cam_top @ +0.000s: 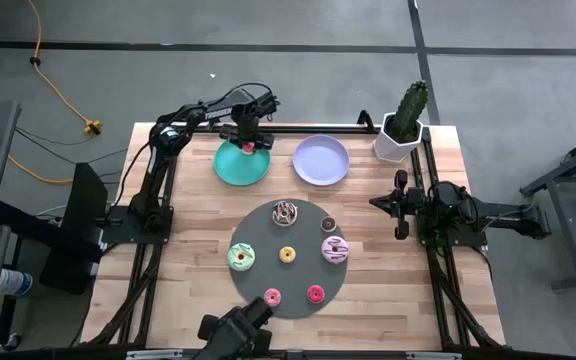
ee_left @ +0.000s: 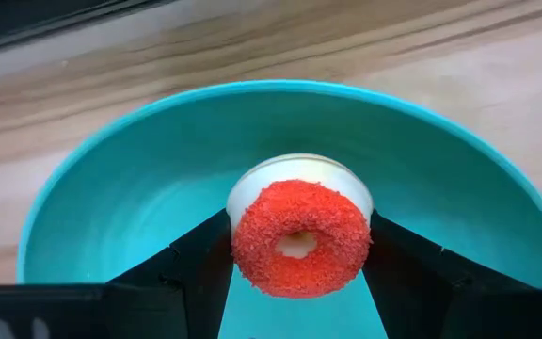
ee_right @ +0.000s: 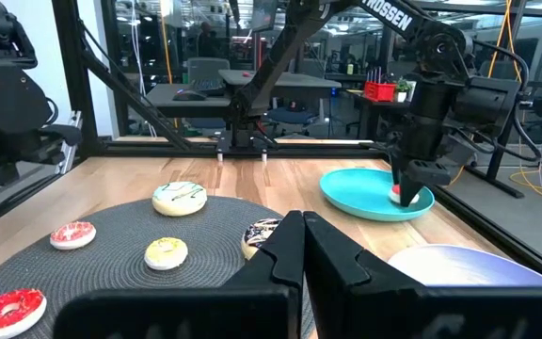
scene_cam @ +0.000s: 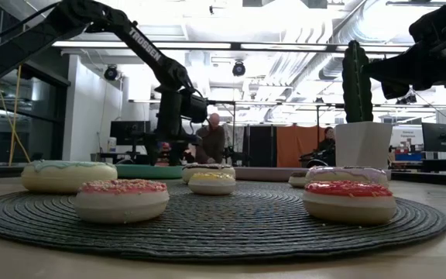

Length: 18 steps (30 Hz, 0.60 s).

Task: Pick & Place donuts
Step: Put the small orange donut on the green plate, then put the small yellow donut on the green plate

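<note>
A red sugared donut (ee_left: 299, 237) sits between the fingers of my left gripper (cam_top: 249, 147), which points down over the teal plate (cam_top: 238, 168) at the table's far side. In the right wrist view the left gripper (ee_right: 406, 188) stands low over the teal plate (ee_right: 365, 200), with the donut (ee_right: 396, 193) close to its surface. Several other donuts lie flat on the dark grey disc (cam_top: 268, 235). My right gripper (ee_right: 301, 224) waits shut at the table's right side (cam_top: 400, 205), touching nothing. My left gripper pinches the red donut by its outer rim (ee_left: 236, 235) between its two fingers (ee_left: 196, 264), one on each side. The fingers come from above, pointing down. The donut is tilted, sugared top leaning to one side, low over the plate's inside; whether it touches the plate I cannot tell.
A lilac plate (cam_top: 321, 160) stands right of the teal one. A cactus in a white pot (cam_top: 401, 130) is at the far right corner. The disc holds a green-iced donut (cam_top: 241, 258), a yellow one (cam_top: 288, 254) and others.
</note>
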Available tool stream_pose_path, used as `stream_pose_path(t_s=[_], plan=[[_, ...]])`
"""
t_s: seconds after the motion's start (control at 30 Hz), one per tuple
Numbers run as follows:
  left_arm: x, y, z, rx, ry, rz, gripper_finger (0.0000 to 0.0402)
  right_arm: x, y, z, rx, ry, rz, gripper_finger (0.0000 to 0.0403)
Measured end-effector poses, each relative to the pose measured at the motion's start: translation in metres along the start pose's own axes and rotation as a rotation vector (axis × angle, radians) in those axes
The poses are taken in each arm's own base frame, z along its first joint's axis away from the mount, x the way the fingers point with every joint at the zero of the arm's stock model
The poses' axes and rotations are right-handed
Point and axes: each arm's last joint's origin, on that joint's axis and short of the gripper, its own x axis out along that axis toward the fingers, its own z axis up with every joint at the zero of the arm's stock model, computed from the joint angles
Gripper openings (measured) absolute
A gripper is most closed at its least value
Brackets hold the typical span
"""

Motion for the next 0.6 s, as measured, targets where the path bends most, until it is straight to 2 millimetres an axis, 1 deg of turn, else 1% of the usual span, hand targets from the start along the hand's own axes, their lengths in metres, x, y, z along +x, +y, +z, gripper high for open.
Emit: stream_pose_path(t_s=[0.13, 0.23, 0.6], plan=[[0.0, -0.0009, 0.0004, 0.025, 0.001, -0.017, 0.021, 0.0, 0.0, 0.0, 0.0, 0.0, 0.0, 0.0], [0.0, -0.0012, 0.0001, 0.042, 0.008, -0.027, 0.022, 0.0, 0.0, 0.0, 0.0, 0.0, 0.0, 0.0], [-0.0001, -0.0012, 0.0002, 0.054, 0.01, -0.032, 0.0321, 0.0, 0.0, 0.0, 0.0, 0.0, 0.0, 0.0]])
